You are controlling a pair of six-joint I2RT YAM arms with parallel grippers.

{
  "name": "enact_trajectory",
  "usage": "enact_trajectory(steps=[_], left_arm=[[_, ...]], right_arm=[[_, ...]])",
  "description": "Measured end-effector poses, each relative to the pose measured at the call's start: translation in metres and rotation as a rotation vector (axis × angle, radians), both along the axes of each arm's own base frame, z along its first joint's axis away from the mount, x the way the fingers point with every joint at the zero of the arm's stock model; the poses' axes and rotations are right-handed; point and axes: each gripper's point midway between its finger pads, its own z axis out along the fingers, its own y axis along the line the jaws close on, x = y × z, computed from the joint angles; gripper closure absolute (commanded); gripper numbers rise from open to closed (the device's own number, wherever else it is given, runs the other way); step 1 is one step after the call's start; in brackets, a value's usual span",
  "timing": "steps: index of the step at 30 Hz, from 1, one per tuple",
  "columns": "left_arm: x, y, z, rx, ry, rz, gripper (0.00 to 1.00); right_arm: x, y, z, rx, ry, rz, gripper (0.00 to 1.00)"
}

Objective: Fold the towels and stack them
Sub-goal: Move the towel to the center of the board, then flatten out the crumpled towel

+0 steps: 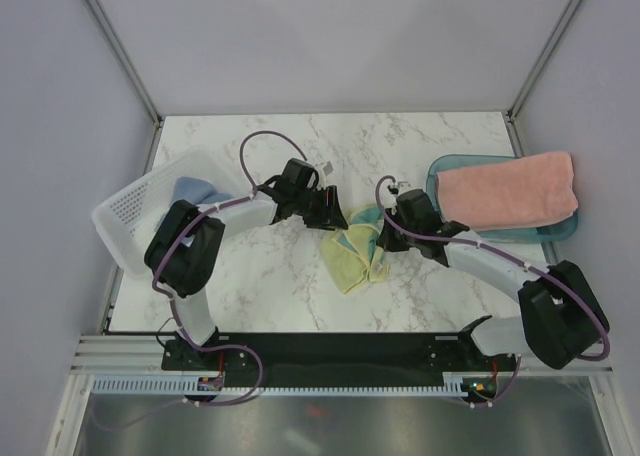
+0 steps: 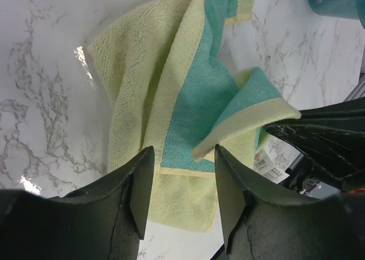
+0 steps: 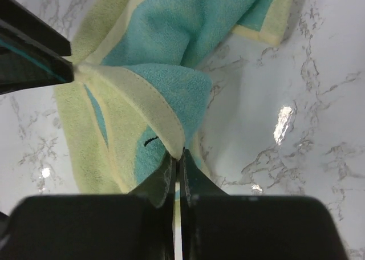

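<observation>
Crumpled yellow-and-teal terry towel (image 3: 165, 83), hem pinched between right fingers (image 3: 159, 189).

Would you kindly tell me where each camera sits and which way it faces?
Top external: above and behind the robot, looking down on the table; the left arm and right arm show whole.
Left wrist: on the left arm, looking down past the open left gripper at the yellow towel.
Right wrist: on the right arm, looking down past the right gripper, shut on that towel's edge.
Shared: both wrist views show the yellow towel and the other gripper at one edge.
</observation>
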Motion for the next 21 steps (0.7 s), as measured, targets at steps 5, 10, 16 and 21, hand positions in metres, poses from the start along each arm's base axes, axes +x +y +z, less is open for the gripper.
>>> enact_trajectory(steps=[5, 10, 16, 21], left_arm=[[0.003, -0.006, 0.003, -0.023, -0.035, -0.023, 0.46], [0.004, 0.0, -0.003, 0.021, -0.032, 0.001, 0.47], [-0.005, 0.009, -0.01, 0.067, 0.002, 0.015, 0.49], [-0.017, 0.002, -0.011, 0.051, 0.028, -0.009, 0.5]], right_arm=[[-0.003, 0.009, 0.038, 0.09, -0.08, 0.041, 1.0], [-0.021, 0.012, 0.06, 0.151, -0.114, 0.102, 1.0], [-0.064, -0.014, 0.026, 0.109, -0.001, 0.059, 0.99], [-0.085, -0.016, 0.008, 0.145, 0.088, 0.025, 0.8]])
